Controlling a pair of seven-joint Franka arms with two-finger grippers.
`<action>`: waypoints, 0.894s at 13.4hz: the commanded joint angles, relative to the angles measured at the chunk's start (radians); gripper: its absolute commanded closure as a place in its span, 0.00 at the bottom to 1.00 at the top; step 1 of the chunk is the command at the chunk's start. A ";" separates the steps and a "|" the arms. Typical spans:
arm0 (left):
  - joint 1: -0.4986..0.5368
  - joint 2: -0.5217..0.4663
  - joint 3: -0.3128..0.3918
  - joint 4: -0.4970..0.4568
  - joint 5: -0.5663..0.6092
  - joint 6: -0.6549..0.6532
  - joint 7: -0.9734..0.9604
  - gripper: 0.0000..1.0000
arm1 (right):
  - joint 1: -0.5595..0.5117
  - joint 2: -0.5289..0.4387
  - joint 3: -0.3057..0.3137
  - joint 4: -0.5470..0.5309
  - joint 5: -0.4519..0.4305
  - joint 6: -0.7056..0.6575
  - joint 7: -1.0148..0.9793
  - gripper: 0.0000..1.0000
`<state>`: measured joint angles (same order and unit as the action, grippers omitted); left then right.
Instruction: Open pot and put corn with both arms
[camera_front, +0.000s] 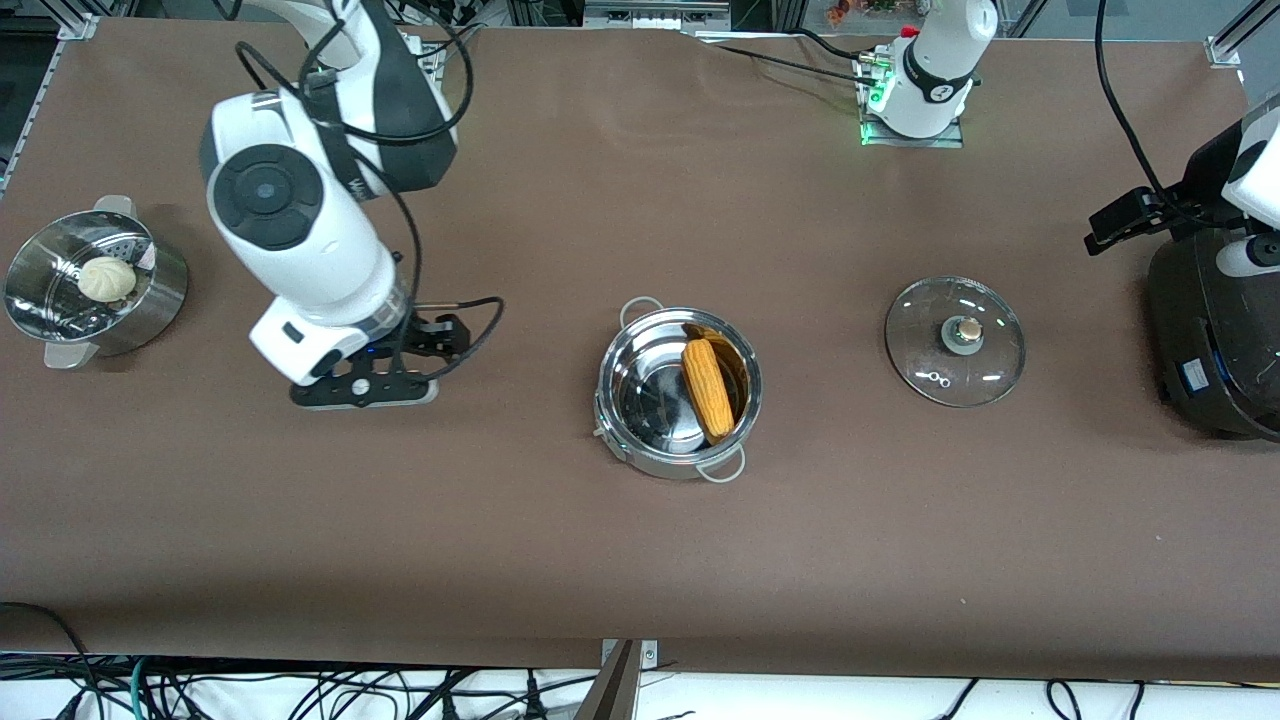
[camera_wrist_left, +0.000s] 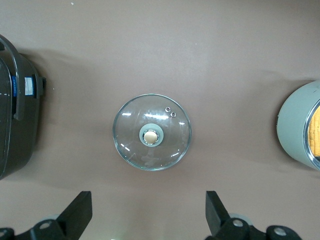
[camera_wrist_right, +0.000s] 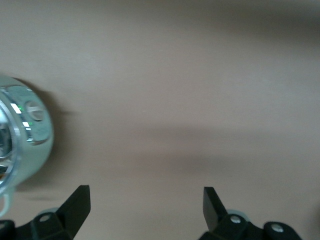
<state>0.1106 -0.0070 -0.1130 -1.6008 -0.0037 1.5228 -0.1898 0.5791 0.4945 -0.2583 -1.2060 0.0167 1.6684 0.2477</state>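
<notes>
Now the corn (camera_front: 708, 388) lies in the open pot (camera_front: 679, 392); the lid (camera_wrist_left: 152, 132) rests on the tabletop (camera_front: 640, 560) under the open left pincer (camera_wrist_left: 150, 212). Beside the pot, the right pincer (camera_wrist_right: 146, 210) hangs open too.

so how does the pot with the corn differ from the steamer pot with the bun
The pot is shallow, sits mid-table and holds the corn on its bare floor. The steamer pot stands at the right arm's end of the table, with a white bun on a perforated insert. Both are shiny steel inside, and neither has a lid on.
</notes>
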 joint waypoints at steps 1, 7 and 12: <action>0.001 0.010 0.003 0.030 -0.013 -0.024 0.013 0.00 | -0.008 -0.045 -0.070 -0.026 0.057 -0.047 -0.120 0.00; 0.003 0.009 0.003 0.029 -0.013 -0.024 0.018 0.00 | -0.021 -0.071 -0.318 -0.046 0.186 -0.207 -0.360 0.00; 0.003 0.010 0.003 0.027 -0.013 -0.024 0.018 0.00 | -0.010 -0.154 -0.384 -0.114 0.173 -0.263 -0.361 0.00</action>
<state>0.1109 -0.0065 -0.1124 -1.6004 -0.0037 1.5213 -0.1898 0.5471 0.4040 -0.6337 -1.2353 0.1872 1.4079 -0.1056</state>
